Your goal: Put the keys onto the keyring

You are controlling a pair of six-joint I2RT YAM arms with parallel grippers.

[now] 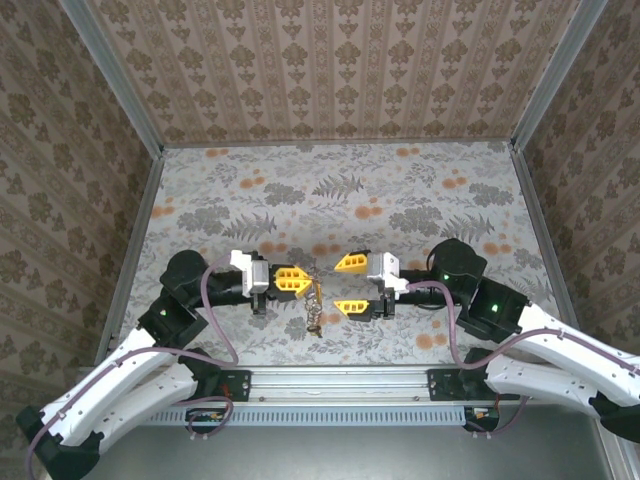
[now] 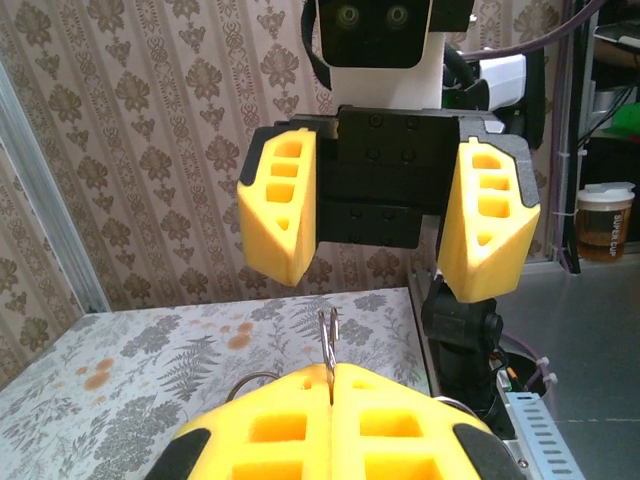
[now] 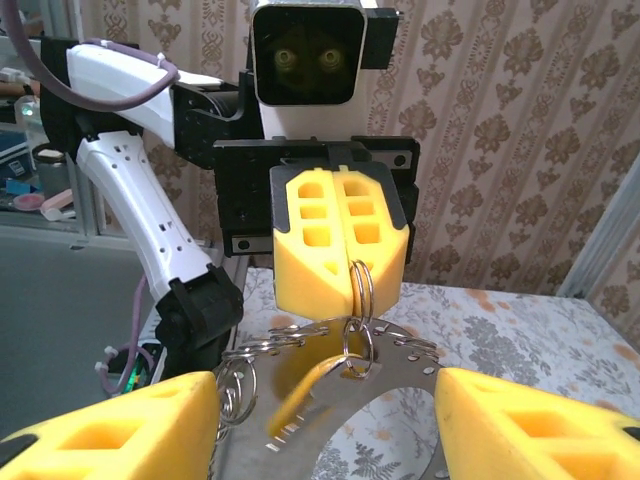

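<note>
Yellow pads (image 2: 300, 420) of the left jaws are pressed flat together with no gap, and they pinch a thin metal ring, the keyring (image 2: 328, 340), which stands upright out of the seam between them. From the right wrist the same ring (image 3: 361, 285) pokes out below the closed pads (image 3: 340, 235). A bunch of smaller wire rings (image 3: 237, 388) and a flat, notched strip of bright metal (image 3: 335, 395) dangle from it. I cannot tell which of these pieces is a key.

From above, the bunch (image 1: 314, 312) sits near the front middle of the worktop (image 1: 350, 190), between the two arms. It trails from the tip of the left jaws toward the near edge. Its lower end hangs well clear of the flowered cloth.

Opposite, the right jaws stand wide open and hold nothing. Their two yellow pads (image 1: 352, 263) are spread well apart, one farther back (image 1: 352, 263) and one nearer (image 1: 353, 307). They face the left arm (image 1: 215, 280) and sit just beside the hanging bunch without touching it. From the left wrist these pads (image 2: 280, 215) frame an empty gap in front of the black body of the right arm (image 2: 385, 160).

Mauve cables (image 1: 222, 320) loop from each wrist back to the bases. Brown patterned wall panels (image 1: 330, 70) close in the worktop.
</note>
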